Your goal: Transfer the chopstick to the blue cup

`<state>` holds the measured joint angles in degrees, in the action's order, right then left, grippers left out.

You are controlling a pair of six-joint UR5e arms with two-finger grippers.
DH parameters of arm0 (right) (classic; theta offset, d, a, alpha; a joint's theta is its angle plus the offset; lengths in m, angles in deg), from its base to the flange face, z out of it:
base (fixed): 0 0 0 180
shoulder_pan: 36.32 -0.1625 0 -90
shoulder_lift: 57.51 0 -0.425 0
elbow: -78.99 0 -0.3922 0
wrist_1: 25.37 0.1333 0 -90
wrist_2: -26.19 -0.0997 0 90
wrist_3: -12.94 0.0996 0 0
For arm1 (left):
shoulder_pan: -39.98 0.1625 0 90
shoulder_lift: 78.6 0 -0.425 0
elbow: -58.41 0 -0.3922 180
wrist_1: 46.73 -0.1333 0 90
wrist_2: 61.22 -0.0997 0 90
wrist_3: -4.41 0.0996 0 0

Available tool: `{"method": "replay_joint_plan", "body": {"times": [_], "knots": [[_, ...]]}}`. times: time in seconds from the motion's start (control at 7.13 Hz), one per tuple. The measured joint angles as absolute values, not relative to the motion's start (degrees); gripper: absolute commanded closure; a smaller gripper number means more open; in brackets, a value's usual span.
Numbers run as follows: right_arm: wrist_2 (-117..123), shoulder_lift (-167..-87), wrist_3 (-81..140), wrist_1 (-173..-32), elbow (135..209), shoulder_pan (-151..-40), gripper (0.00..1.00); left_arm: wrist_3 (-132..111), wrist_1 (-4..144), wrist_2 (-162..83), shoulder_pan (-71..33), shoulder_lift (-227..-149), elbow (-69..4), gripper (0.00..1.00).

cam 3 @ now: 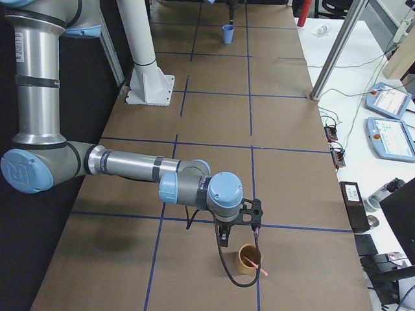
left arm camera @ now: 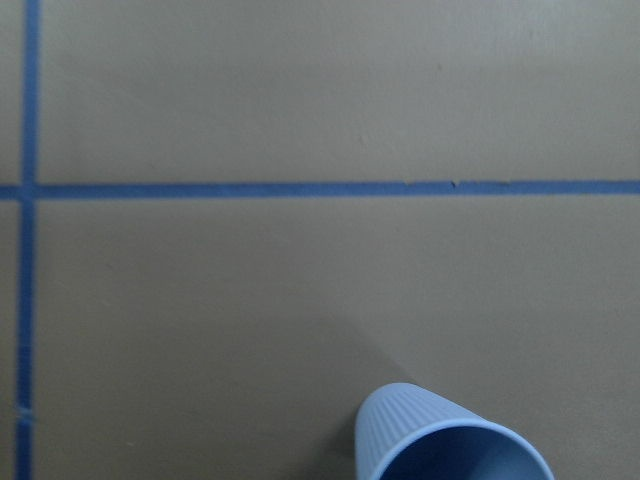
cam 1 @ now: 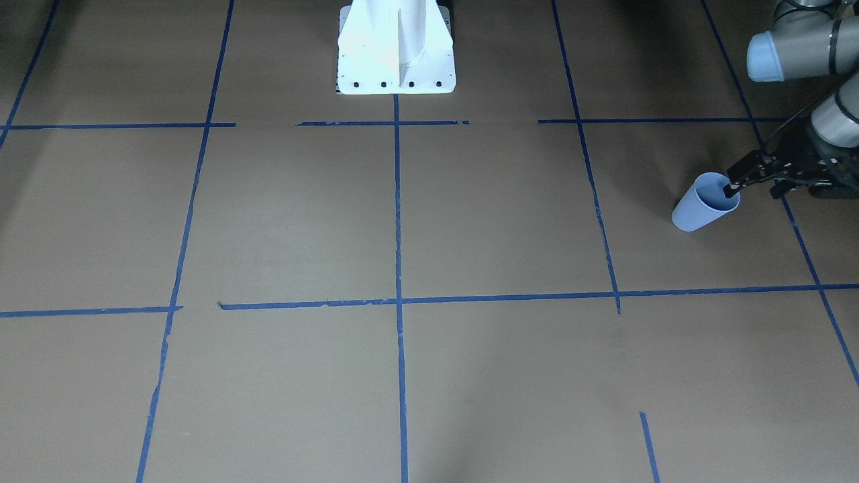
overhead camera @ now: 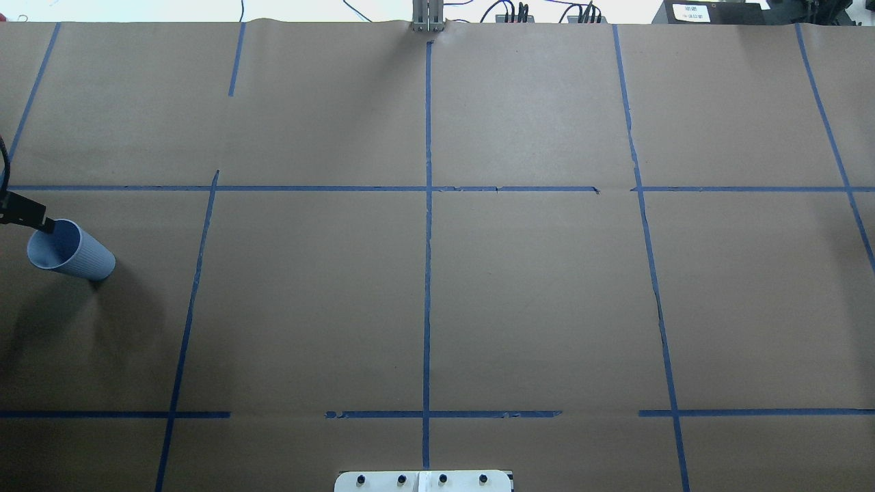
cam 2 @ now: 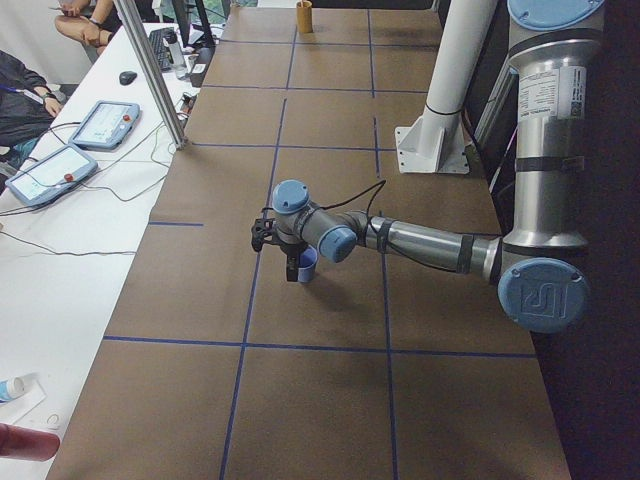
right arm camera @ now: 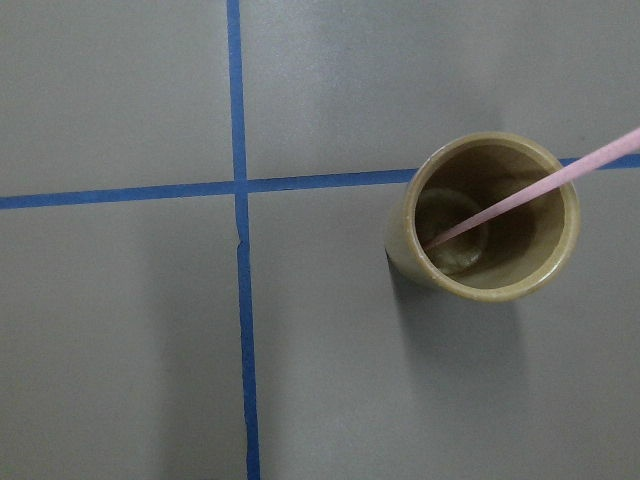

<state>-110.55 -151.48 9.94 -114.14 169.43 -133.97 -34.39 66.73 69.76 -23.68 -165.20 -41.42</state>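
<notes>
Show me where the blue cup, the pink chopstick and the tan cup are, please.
blue cup (overhead camera: pixel 85 260): overhead exterior view, on its ribbed outer wall.
pink chopstick (right arm camera: pixel 530 192): right wrist view, on the middle of its shaft.
tan cup (right arm camera: pixel 492 290): right wrist view, on its lower rim.

The pink chopstick (right arm camera: pixel 530 190) leans slanted in a tan cup (right arm camera: pixel 480 290), its top past the rim. The ribbed blue cup (overhead camera: pixel 75 254) stands upright, well apart.

Overhead and front cameras faced each other, sharing the ribbed pale-blue plastic cup (overhead camera: pixel 72 254). End cameras looked lengthwise; wrist cameras hung close, pointing down.
</notes>
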Motion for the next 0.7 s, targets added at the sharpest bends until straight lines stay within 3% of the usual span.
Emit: {"method": "replay_joint_plan", "body": {"times": [0.14, 0.28, 0.42, 0.56, 0.7], "knots": [[-110.5, -151.5, 9.9, -114.1, 169.4, -134.0, 0.00, -34.8, 67.1, 69.6, -22.6, -165.3, -39.8, 0.00], [-110.5, -151.5, 9.9, -114.1, 169.4, -134.0, 0.00, -35.0, 67.3, 69.6, -21.5, -165.4, -38.4, 0.33], [-110.5, -151.5, 9.9, -114.1, 169.4, -134.0, 0.00, -35.2, 67.4, 69.6, -20.6, -165.6, -37.8, 0.93], [-110.5, -151.5, 9.8, -114.1, 169.4, -134.0, 0.00, -35.4, 67.4, 69.8, -20.3, -165.7, -37.7, 1.00], [-110.6, -151.5, 9.8, -114.1, 169.4, -134.0, 0.00, -35.6, 67.2, 70.0, -20.2, -166.0, -37.9, 1.00]]}}
